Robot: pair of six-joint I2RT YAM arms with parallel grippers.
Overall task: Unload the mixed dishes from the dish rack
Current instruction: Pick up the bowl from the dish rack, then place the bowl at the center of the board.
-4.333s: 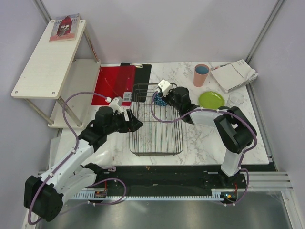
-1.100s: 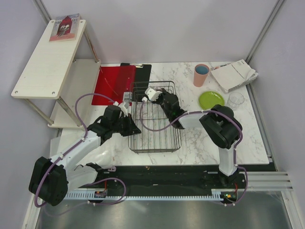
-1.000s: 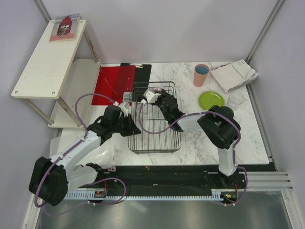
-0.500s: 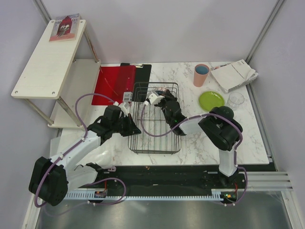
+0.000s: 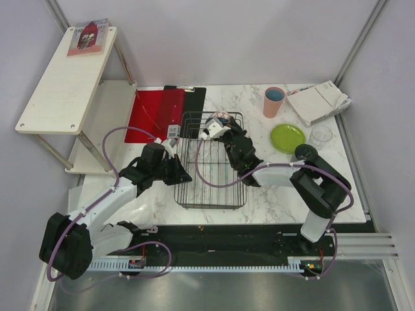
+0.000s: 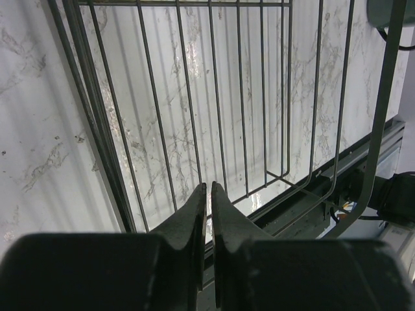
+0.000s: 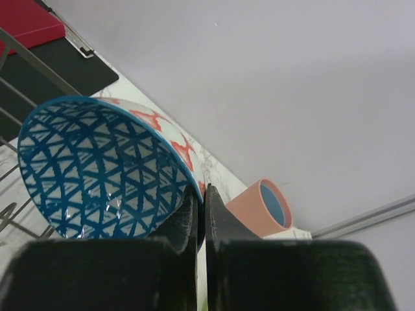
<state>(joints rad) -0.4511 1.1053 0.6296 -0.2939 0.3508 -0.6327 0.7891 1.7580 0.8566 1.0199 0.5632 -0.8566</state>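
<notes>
The dish rack (image 5: 211,165) is a black wire basket in the middle of the marble table. My right gripper (image 5: 217,126) is shut on the rim of the blue patterned bowl (image 5: 221,118), holding it tilted above the rack's far end. In the right wrist view the gripper (image 7: 201,191) pinches the bowl (image 7: 97,168) at its edge. My left gripper (image 5: 183,173) is shut on the rack's left rim, and its wrist view shows the narrow-gapped gripper (image 6: 209,189) over the wires (image 6: 100,129). The salmon-pink cup (image 5: 274,102), lime-green plate (image 5: 287,135) and clear glass (image 5: 321,134) stand on the table to the right.
A red clipboard (image 5: 155,116) lies left of the rack's far end. A white two-tier shelf (image 5: 65,78) with a book (image 5: 89,35) stands at the far left. A stack of papers (image 5: 318,102) lies at the back right. The pink cup (image 7: 262,207) shows behind the bowl.
My right gripper has carried the bowl up over the rack's far end, and its elbow has swung right. The left gripper has moved down and shut, and the rack has stayed nearly still.
</notes>
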